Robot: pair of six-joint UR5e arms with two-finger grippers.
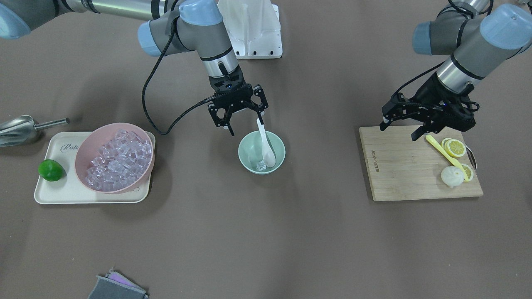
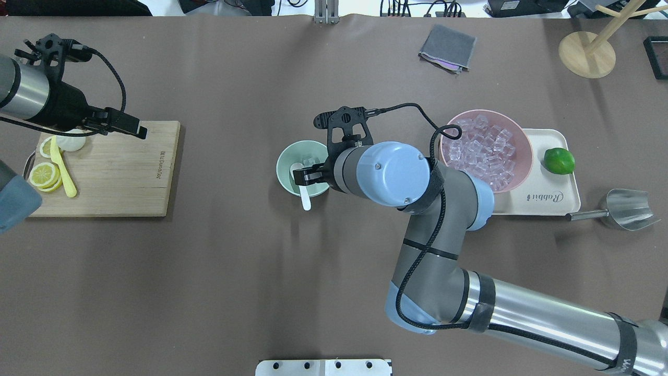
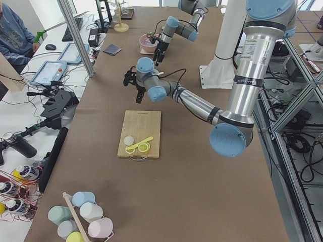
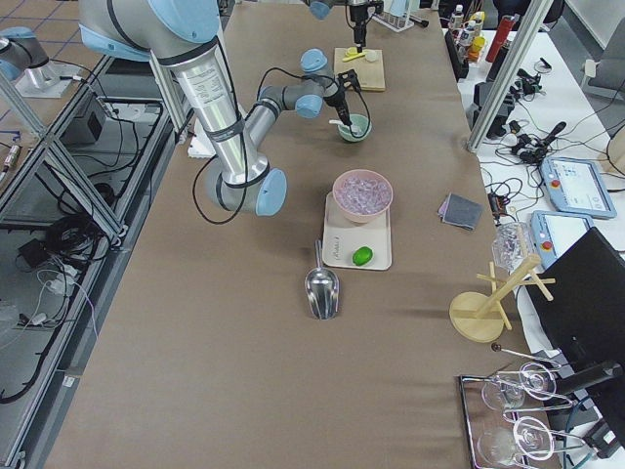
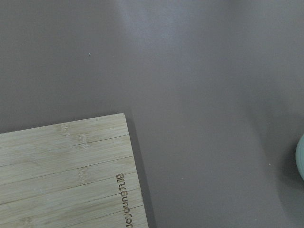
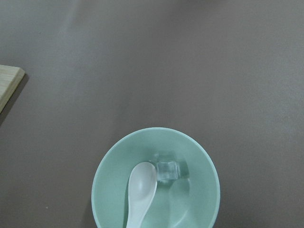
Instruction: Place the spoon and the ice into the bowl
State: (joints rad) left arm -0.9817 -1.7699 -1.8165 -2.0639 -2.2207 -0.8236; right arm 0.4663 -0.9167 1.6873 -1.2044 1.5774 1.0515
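The mint-green bowl [image 1: 246,158] stands mid-table. The white spoon [image 1: 266,145] lies in it, scoop down inside, its handle leaning on the rim toward the robot. One clear ice cube [image 1: 261,165] sits in the bowl beside the scoop. The right wrist view looks straight down on the bowl [image 6: 199,199], the spoon [image 6: 140,190] and the ice cube [image 6: 167,171]. My right gripper [image 1: 246,122] is open and empty, just above the bowl's robot-side rim, close to the spoon handle. My left gripper [image 1: 399,132] is open and empty over the cutting board's back edge.
A pink bowl [image 1: 83,154] full of ice cubes and a lime [image 1: 51,170] sit on a cream tray [image 1: 54,193]. A metal scoop [image 1: 16,128] lies beside it. The cutting board [image 1: 399,166] holds lemon slices [image 1: 455,147], a yellow utensil [image 1: 444,153] and a white bun [image 1: 452,176]. A grey cloth [image 1: 116,286] lies at the operators' edge.
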